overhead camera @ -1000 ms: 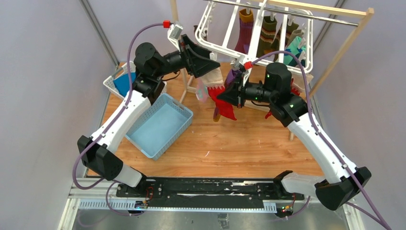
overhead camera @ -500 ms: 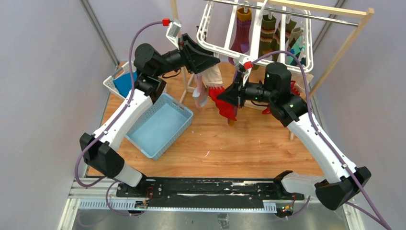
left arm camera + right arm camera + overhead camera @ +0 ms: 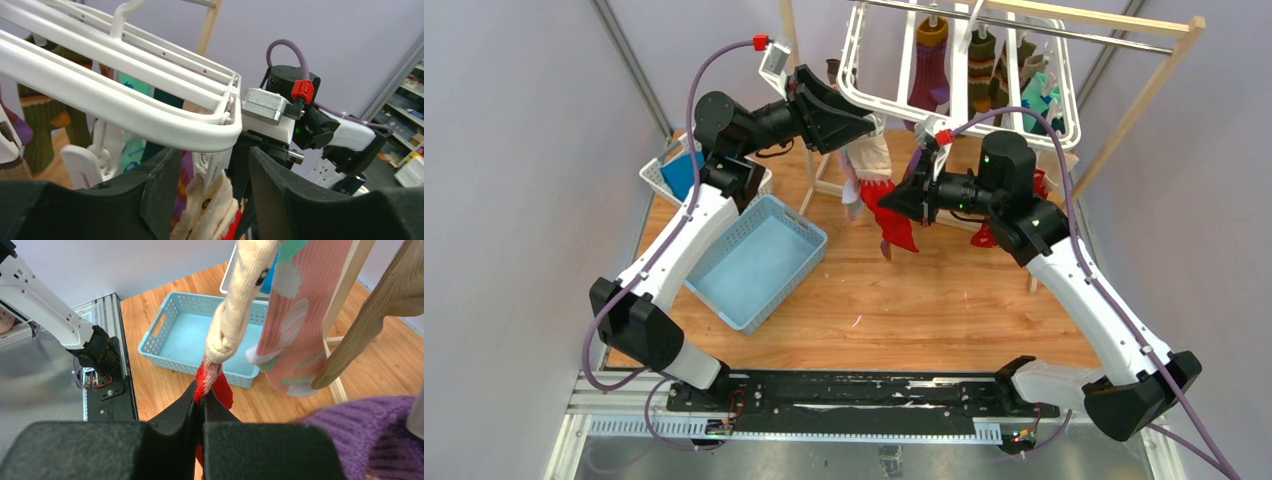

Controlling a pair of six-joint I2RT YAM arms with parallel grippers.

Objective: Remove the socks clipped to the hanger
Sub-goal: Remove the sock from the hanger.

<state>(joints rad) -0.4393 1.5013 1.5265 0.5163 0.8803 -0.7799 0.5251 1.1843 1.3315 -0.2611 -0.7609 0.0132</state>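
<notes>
The white hanger (image 3: 849,45) hangs from the rack with several socks (image 3: 929,65) clipped to it. At its near left corner (image 3: 215,137), a clip (image 3: 214,172) pinches the top of a cream and red sock (image 3: 871,158). My left gripper (image 3: 859,125) (image 3: 214,152) is open astride that clip, with a small gap showing on each side. Lower down, my right gripper (image 3: 894,200) (image 3: 201,395) is shut on the sock's red end (image 3: 212,377), so the cream part (image 3: 235,315) stretches up from its jaws.
A light blue basket (image 3: 759,260) (image 3: 200,335) lies on the wooden table below the left arm, and a white basket (image 3: 656,172) holds a blue cloth behind it. The wooden rack's post (image 3: 1124,125) and metal rod (image 3: 1044,30) carry the hanger. A pink patterned sock (image 3: 295,315) and a purple one (image 3: 370,430) hang close by.
My left gripper has risen to the hanger's corner and its jaws have narrowed around the clip. The right gripper has kept its hold on the red end, barely moving.
</notes>
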